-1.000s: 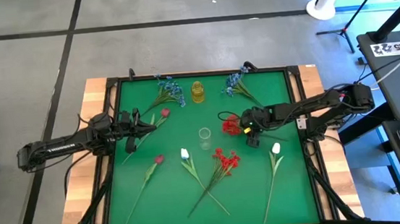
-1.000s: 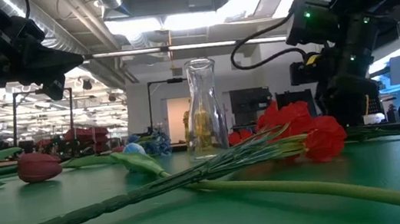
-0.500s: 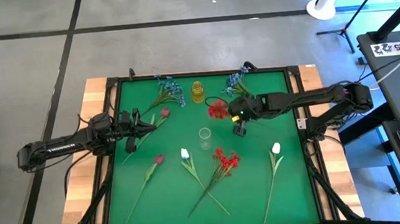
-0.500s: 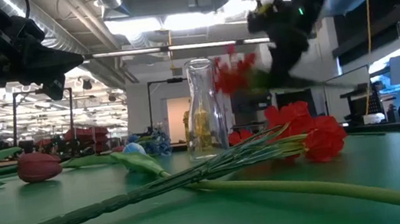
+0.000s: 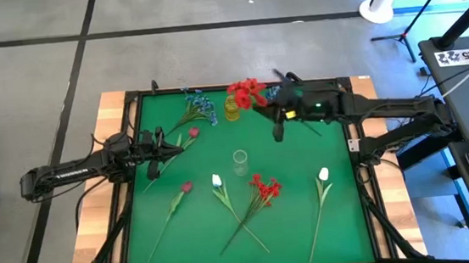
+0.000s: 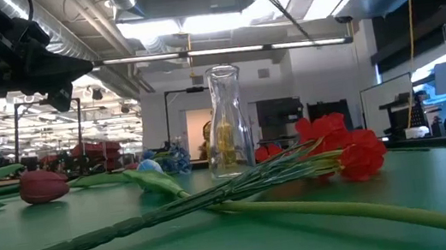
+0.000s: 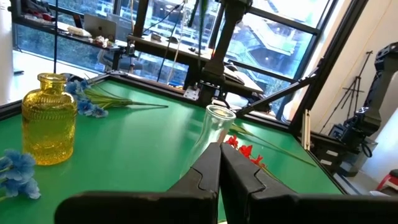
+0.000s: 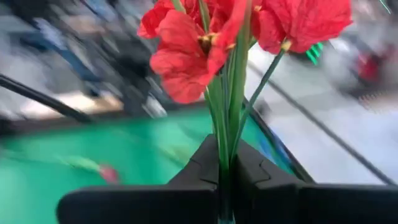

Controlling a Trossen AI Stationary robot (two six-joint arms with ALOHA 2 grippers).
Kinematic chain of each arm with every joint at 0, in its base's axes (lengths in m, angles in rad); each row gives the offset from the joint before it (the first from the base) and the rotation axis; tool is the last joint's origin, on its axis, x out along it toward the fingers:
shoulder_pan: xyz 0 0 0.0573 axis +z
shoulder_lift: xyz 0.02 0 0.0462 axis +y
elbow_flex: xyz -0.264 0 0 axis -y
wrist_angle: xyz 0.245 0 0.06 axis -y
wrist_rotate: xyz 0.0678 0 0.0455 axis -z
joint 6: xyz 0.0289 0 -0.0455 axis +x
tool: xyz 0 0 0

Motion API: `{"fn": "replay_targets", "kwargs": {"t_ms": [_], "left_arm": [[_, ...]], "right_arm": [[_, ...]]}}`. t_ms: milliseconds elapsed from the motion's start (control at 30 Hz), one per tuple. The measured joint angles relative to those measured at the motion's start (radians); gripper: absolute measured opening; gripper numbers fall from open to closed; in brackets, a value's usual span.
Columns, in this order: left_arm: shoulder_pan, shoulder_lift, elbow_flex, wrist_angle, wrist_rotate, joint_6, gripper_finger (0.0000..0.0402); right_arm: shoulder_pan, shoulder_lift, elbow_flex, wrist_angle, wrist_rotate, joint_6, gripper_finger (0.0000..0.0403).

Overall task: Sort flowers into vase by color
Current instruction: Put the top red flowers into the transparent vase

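The red clustered flower (image 5: pixel 246 93) is clamped by its stem in the right gripper (image 5: pixel 278 119), its blooms at the upper middle of the high view, over the yellow vase (image 5: pixel 232 108) at the tabletop's (image 5: pixel 310 218) far edge. In the right wrist view the fingers (image 8: pixel 200 165) pinch the green stem with the red petals fanned above.

By my reading, sorting is barely begun: neither the yellow vase nor the clear vase (image 5: pixel 240 160) at the centre shows any flower in it. Left on the tabletop are 2 blue sprigs (image 5: pixel 200 107) near the top edge, a red-pink rosebud (image 5: pixel 192 133) at left, another rosebud (image 5: pixel 186 188), a white bud (image 5: pixel 217 181), a second red cluster (image 5: pixel 264 186) and a white bud at lower right (image 5: pixel 323 174).

The left gripper (image 5: pixel 164 143) waits at middle left, fingers together on nothing.

Compared with 1 second ago, the right arm has lifted the red cluster from right of the clear vase and carried it toward the top of the frame; its fingers have tightened on the stem. The left arm has not moved.
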Motion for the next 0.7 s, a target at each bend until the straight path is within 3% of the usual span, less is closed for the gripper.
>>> {"fn": "replay_targets", "kwargs": {"t_ms": [167,333,467,700], "left_arm": [[0.000,0.000,0.000,0.000,0.000,0.000,0.0000],[0.000,0.000,0.000,0.000,0.000,0.000,0.0000],[0.000,0.000,0.000,-0.001,0.000,0.000,0.0000],[0.000,0.000,0.000,0.000,0.000,0.000,0.0000]], "right_arm": [[0.000,-0.003,-0.210,0.579,-0.219,-0.017,0.0018],[0.000,0.017,-0.363,0.931,-0.237,-0.016,0.0022],[0.001,0.038,-0.409,1.094,-0.265,0.003,0.0010],[0.002,0.108,-0.411,1.144,-0.324,0.053,0.0021]]}}
